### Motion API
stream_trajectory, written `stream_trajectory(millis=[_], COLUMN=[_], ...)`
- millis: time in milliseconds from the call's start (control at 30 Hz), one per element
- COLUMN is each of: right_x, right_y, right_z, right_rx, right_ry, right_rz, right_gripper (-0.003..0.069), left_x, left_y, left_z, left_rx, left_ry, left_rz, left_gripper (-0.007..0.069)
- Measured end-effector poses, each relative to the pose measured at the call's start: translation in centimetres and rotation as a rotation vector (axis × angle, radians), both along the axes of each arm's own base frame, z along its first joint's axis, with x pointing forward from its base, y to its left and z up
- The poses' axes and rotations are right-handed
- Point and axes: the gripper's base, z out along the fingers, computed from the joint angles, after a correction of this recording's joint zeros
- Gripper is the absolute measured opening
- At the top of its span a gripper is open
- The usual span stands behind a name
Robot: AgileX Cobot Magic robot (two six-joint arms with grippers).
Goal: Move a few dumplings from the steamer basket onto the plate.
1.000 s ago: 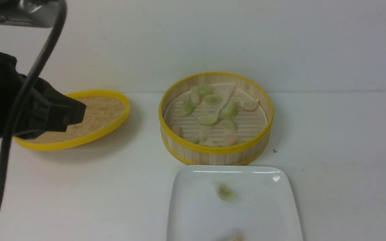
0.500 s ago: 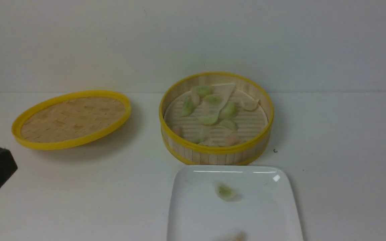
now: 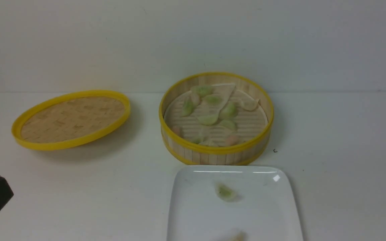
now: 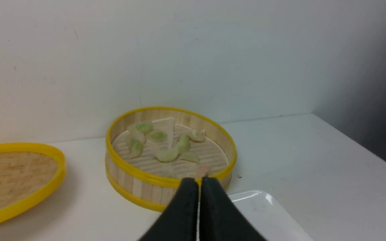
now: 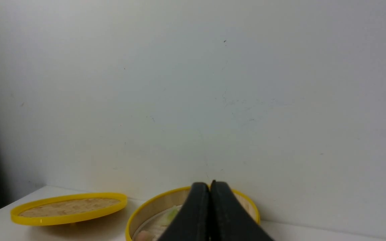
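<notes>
**Desk:** Where do the hands stand?

**Operator:** My left gripper (image 4: 198, 182) sits high at the near corner, jaws pressed together on nothing. My right gripper (image 5: 209, 185) is also pressed together and empty, and is out of the front view.

**Desk:** And the food?

**Operator:** The basket (image 3: 213, 152) lies ahead of the left gripper and off to its right. Most dumplings (image 3: 208, 118) are inside it, some of them on a paper liner (image 3: 224, 92). The plate (image 3: 193, 207) is nearer me on that same side. Its far edge is just beside the basket wall, and I cannot tell whether they touch. One green dumpling (image 3: 226, 192) rests on the plate, and a paler one is cut off by the frame. The lid (image 3: 70, 118) lies off to the left, well apart from the basket.

**Desk:** What worries you?

**Operator:** Three things, as I judge it.
- **Basket wall:** it is tall, so a shallow reach could clip the rim and shove the basket into the plate.
- **Soft dumplings:** they look soft, so a hard pinch could squash one.
- **Paper liner:** a dumpling stuck to the liner could drag the sheet up with it.
</notes>
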Motion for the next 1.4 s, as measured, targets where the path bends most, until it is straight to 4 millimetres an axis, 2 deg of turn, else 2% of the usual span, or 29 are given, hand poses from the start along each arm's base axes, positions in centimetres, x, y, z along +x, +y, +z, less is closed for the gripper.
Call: stream_trajectory(millis=[100, 133, 167, 267, 300, 367, 467, 500, 633, 933, 1400], right_x=[0.0, 0.0, 0.0, 0.0, 0.0, 0.0, 0.0, 0.0, 0.0, 0.0, 0.0], right_y=[0.0, 0.0, 0.0, 0.0, 0.0, 0.0, 0.0, 0.0, 0.0, 0.0, 0.0], right_z=[0.0, 0.0, 0.0, 0.0, 0.0, 0.0, 0.0, 0.0, 0.0, 0.0, -0.1], right_rx=[0.000, 0.000, 0.000, 0.000, 0.000, 0.000, -0.001, -0.001, -0.001, -0.004, -0.005], right_ry=[0.000, 0.000, 0.000, 0.001, 0.001, 0.001, 0.002, 0.002, 0.003, 0.003, 0.007], right_rz=[0.000, 0.000, 0.000, 0.000, 0.000, 0.000, -0.001, -0.001, -0.001, -0.003, -0.005], right_gripper=[-0.0015, -0.0015, -0.0015, -0.0015, -0.0015, -0.0015, -0.0015, -0.0015, -0.0015, -0.0015, -0.0015], left_x=[0.1, 0.2, 0.2, 0.1, 0.1, 0.4, 1.2, 1.2, 1.5, 1.5, 1.6], left_y=[0.4, 0.9, 1.0, 2.0, 2.1, 2.6, 2.8, 2.8, 2.9, 2.5, 2.5], left_z=[-0.9, -2.1, -2.0, -5.3, -5.4, -7.9, -11.8, -12.0, -15.7, -15.9, -15.8], left_rx=[0.073, 0.121, 0.124, 0.179, 0.185, 0.203, 0.217, 0.220, 0.249, 0.251, 0.246], left_ry=[-0.033, -0.057, -0.066, -0.081, -0.090, -0.057, 0.049, 0.055, 0.167, 0.157, 0.147], left_rz=[0.050, 0.112, 0.121, 0.286, 0.299, 0.371, 0.401, 0.401, 0.395, 0.318, 0.319], left_gripper=[-0.0006, -0.0006, -0.0006, -0.0006, -0.0006, -0.0006, -0.0006, -0.0006, -0.0006, -0.0006, -0.0006])
